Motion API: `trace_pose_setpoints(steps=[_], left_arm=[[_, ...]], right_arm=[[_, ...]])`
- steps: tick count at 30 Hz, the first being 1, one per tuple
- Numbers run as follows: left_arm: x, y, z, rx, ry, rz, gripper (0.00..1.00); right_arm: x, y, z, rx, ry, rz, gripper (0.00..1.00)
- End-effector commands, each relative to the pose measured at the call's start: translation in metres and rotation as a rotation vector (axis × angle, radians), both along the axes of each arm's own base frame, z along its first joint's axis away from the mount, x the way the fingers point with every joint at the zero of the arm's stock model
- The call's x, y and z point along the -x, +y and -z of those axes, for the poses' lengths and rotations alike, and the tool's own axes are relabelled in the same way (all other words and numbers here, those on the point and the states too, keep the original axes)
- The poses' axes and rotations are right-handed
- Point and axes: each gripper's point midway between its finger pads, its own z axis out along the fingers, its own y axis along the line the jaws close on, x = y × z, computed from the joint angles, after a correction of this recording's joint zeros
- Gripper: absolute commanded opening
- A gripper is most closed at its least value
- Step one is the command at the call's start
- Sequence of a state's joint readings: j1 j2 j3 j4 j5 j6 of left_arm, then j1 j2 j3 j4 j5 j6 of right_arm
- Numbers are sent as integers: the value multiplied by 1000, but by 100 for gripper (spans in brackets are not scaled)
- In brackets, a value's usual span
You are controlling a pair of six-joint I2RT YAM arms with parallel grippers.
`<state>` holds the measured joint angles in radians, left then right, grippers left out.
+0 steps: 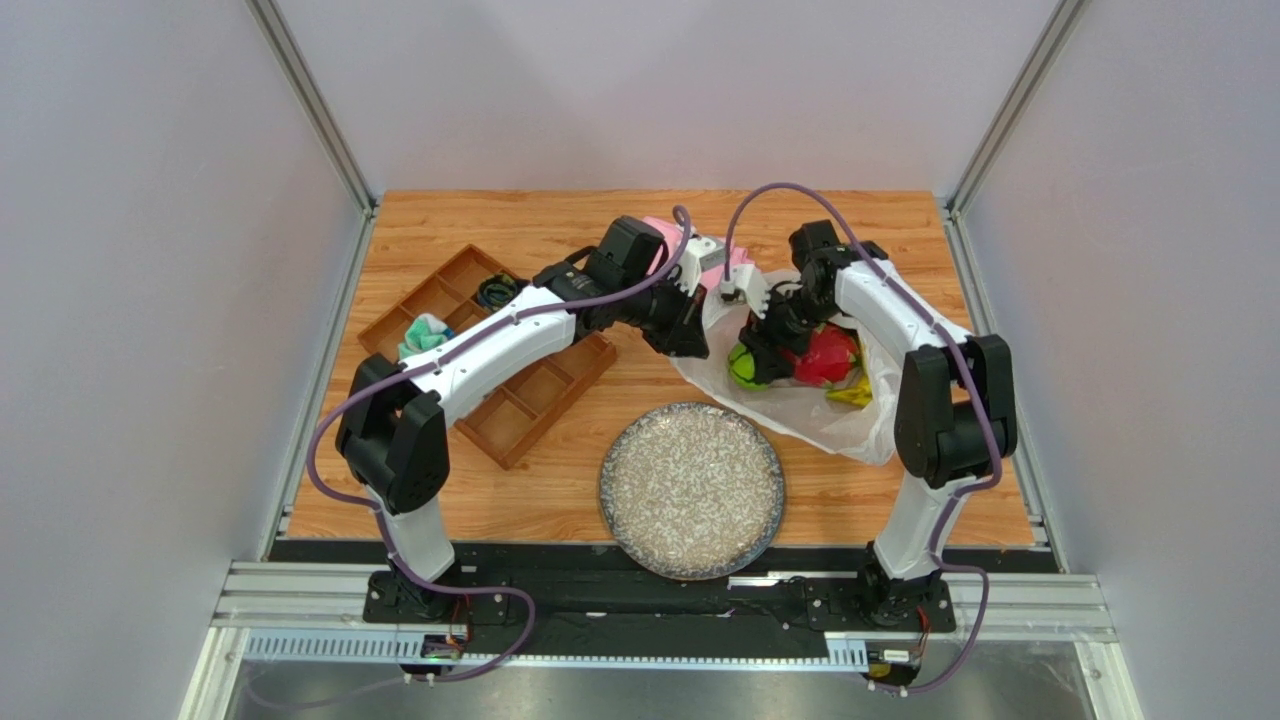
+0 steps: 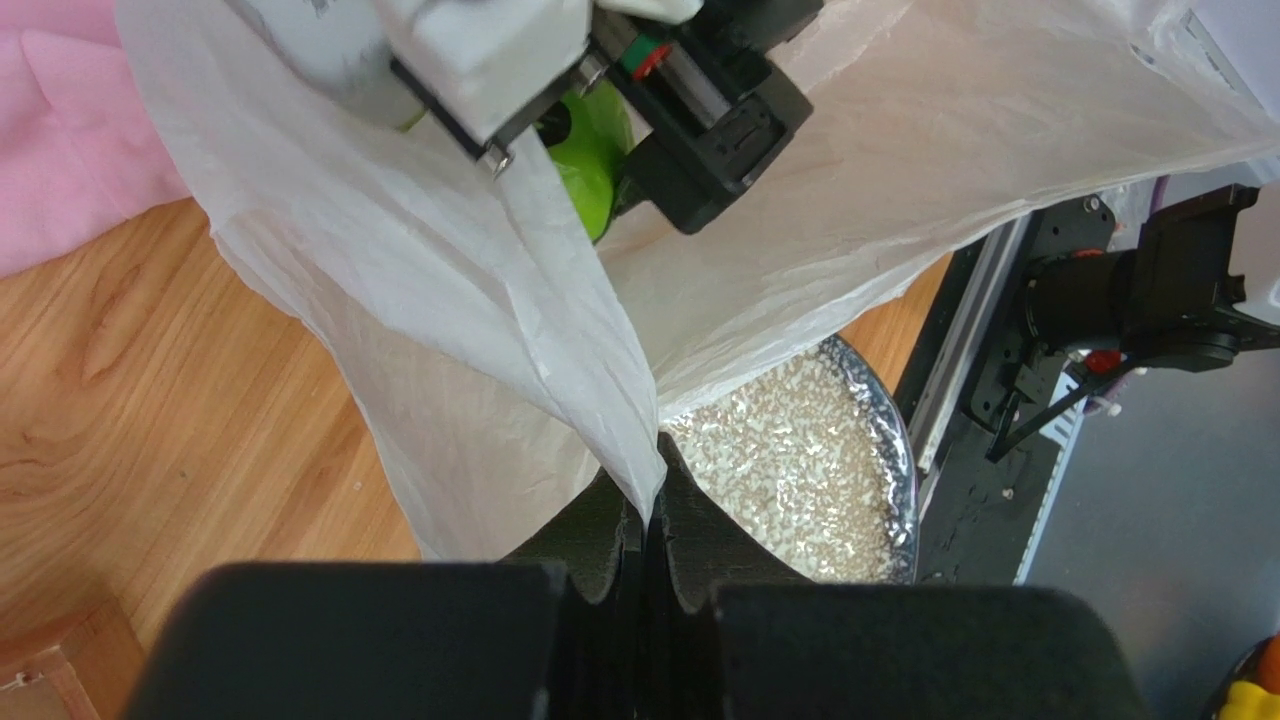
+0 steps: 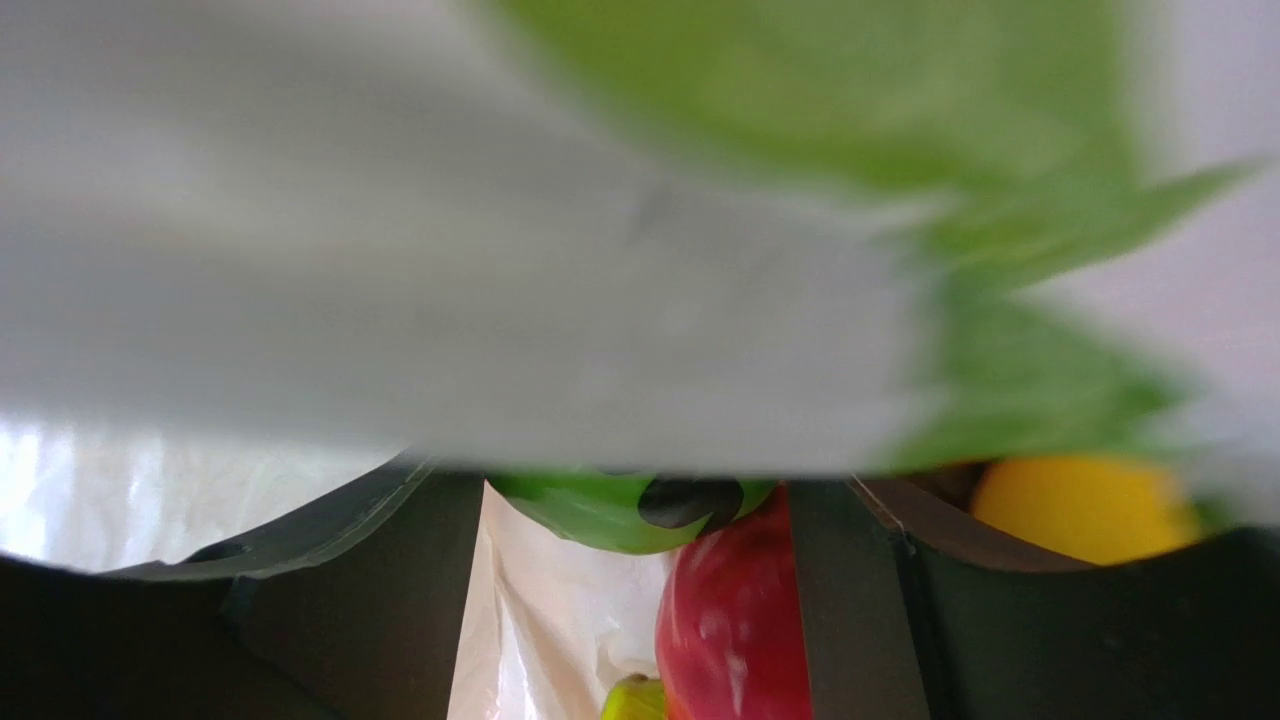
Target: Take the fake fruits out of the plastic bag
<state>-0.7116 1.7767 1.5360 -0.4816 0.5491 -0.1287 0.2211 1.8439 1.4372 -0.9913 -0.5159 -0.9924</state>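
The white plastic bag (image 1: 819,423) lies at the right of the table with its mouth held open. My left gripper (image 1: 679,326) is shut on a fold of the bag's edge (image 2: 639,480) and holds it up. My right gripper (image 1: 763,354) is inside the bag's mouth, with the fingers (image 3: 376,600) closed on a green round fruit. Between and beyond them sit the green round fruit (image 3: 601,510), the red dragon fruit (image 3: 736,615) and a yellow fruit (image 3: 1074,510). In the top view the green fruit (image 1: 744,369), the red fruit (image 1: 827,360) and the yellow one (image 1: 854,395) show inside the bag. Blurred bag film covers the upper right wrist view.
A round metal plate (image 1: 693,488) with a speckled surface sits at front centre, just left of the bag; it also shows in the left wrist view (image 2: 812,465). A wooden compartment tray (image 1: 496,353) with small items lies at the left. A pink cloth (image 2: 75,120) lies behind the bag.
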Motion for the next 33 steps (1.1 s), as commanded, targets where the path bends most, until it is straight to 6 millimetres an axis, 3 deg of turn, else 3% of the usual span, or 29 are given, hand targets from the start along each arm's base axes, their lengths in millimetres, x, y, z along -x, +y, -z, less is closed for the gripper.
trace_pose_setpoints(steps=[1,3,4,6,10,12,14,15,16,18,29,32,33], left_arm=[[-2,-2,-21,47,-61,18,0],[-4,-3,-23,55,-73,16,0],[-5,-4,-22,56,-73,15,0],[-12,-2,-23,64,-68,-9,0],[-29,3,-24,98,-23,-90,0],[-37,8,-19,126,59,-147,0],[-41,9,-19,152,81,-152,0],[-43,9,-19,155,88,-156,0],[-43,8,-19,161,85,-152,0],[-43,6,-18,168,93,-144,0],[-39,14,-17,152,51,-151,0],[-38,16,-17,151,43,-151,0],[-38,16,-18,151,40,-149,0]], right_arm=[[0,3,-97,-96,-187,47,46],[15,8,-126,-144,-231,35,47],[35,11,-148,-181,-254,17,48],[61,19,-158,-197,-249,-33,52],[121,26,-141,-171,-229,-158,55],[153,33,-118,-152,-207,-240,56],[157,39,-103,-149,-254,-289,55],[170,41,-85,-140,-244,-329,57],[163,45,-78,-129,-292,-345,57],[170,51,-58,-96,-282,-402,57],[176,61,-13,-6,-180,-454,55],[179,57,-1,9,-162,-462,59],[178,58,1,9,-168,-464,67]])
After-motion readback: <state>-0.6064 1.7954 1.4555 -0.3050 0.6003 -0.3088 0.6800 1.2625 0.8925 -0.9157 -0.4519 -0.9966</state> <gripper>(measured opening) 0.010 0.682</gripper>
